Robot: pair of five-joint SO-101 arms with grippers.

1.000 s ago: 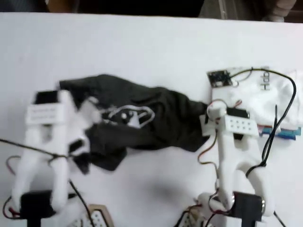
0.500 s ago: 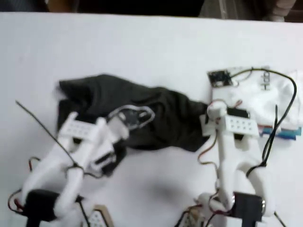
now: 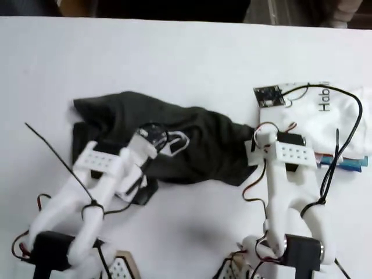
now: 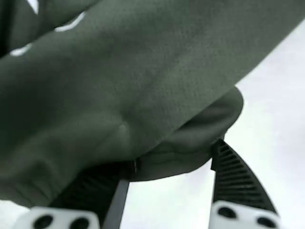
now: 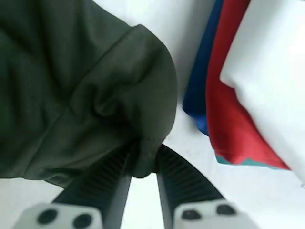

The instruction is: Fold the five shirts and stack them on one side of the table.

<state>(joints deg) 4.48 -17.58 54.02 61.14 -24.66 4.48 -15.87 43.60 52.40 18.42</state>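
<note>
From above, the dark shirt (image 3: 197, 145) is a soft rumpled heap mid-tabletop (image 3: 174, 52), with some pale print showing. The left gripper (image 3: 151, 135) sits over its left part and the right gripper (image 3: 254, 148) is at the end nearest the folded stack (image 3: 343, 122) by the right edge, white on top.

Left wrist cam: ribbed black fingers (image 4: 233, 179) spread wide, a rounded fold of matte knit drooping between them and over one finger.

Right wrist cam: jaws are narrow, pinching a hem fold, with blue, red and white folded layers (image 5: 248, 86) just beside it.
</note>
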